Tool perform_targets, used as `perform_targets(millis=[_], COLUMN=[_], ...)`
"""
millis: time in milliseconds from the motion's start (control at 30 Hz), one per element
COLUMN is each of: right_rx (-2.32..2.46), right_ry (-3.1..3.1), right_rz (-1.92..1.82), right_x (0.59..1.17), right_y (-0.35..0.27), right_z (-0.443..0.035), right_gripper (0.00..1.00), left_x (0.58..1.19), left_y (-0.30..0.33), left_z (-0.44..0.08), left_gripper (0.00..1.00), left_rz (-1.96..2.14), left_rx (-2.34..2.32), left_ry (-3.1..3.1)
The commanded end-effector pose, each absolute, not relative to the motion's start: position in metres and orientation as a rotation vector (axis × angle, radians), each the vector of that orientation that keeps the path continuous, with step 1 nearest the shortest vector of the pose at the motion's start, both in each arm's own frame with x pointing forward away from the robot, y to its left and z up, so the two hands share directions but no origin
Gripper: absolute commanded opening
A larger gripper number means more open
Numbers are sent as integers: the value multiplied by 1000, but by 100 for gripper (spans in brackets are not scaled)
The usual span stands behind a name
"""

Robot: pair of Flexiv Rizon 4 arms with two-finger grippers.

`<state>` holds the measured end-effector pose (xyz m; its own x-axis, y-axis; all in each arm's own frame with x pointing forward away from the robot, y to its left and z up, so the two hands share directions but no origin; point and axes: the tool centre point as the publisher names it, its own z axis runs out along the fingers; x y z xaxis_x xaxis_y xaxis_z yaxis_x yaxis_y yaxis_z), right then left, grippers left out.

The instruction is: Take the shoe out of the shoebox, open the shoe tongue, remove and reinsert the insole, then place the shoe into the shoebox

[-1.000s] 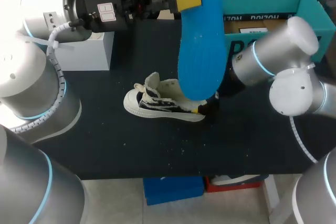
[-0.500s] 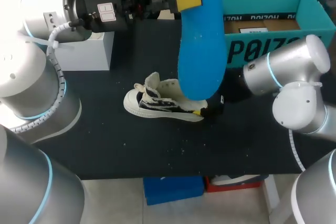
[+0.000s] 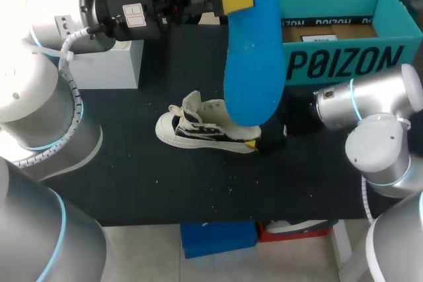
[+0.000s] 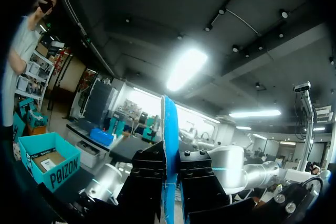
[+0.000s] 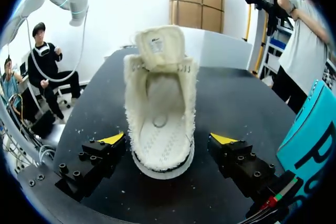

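A large blue insole (image 3: pixel 253 44) hangs upright high over the table, with my left gripper (image 3: pixel 236 1) shut on its upper part. In the left wrist view the insole (image 4: pixel 169 129) stands edge-on between the two black fingers of the left gripper (image 4: pixel 169 174). The cream and black shoe (image 3: pixel 198 127) lies on the black table, toe to the left. My right gripper (image 3: pixel 261 140) sits at its heel. In the right wrist view the shoe (image 5: pixel 160 108) has its tongue (image 5: pixel 157 45) lifted and its inside bare. The right gripper (image 5: pixel 168 140) is open, its fingers either side of the heel without touching.
The teal shoebox (image 3: pixel 344 31) stands open at the back right, cardboard showing inside; its wall (image 5: pixel 312 129) is close beside my right gripper. A white box (image 3: pixel 115 64) stands at the back left. Small crumbs dot the table (image 3: pixel 198 189) in front of the shoe.
My right arm has swung its elbow down toward the table's right front, and its gripper has slid slightly right at the heel. The left arm and insole have stayed put.
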<state>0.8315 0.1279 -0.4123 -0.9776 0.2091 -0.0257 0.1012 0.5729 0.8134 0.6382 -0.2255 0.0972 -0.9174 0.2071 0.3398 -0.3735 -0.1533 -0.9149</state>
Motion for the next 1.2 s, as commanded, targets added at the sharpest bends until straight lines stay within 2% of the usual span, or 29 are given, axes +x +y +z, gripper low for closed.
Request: perform_targets(millis=[33, 300, 667, 1200], right_rx=[256, 197, 139, 16], right_ry=[2719, 2914, 3028, 3046], right_rz=[1291, 842, 291, -89], right_x=[832, 840, 850, 872], right_y=[125, 122, 137, 172], right_z=[-409, -388, -385, -378], right_gripper=[100, 100, 100, 100], left_x=[638, 638, 638, 638], left_y=[-227, -227, -227, -227], left_z=[97, 97, 97, 97], left_gripper=[0, 0, 0, 0], left_rz=[2127, 2127, 2127, 2127], left_rx=[190, 190, 190, 190], left_ry=[-1745, -1745, -1745, -1745])
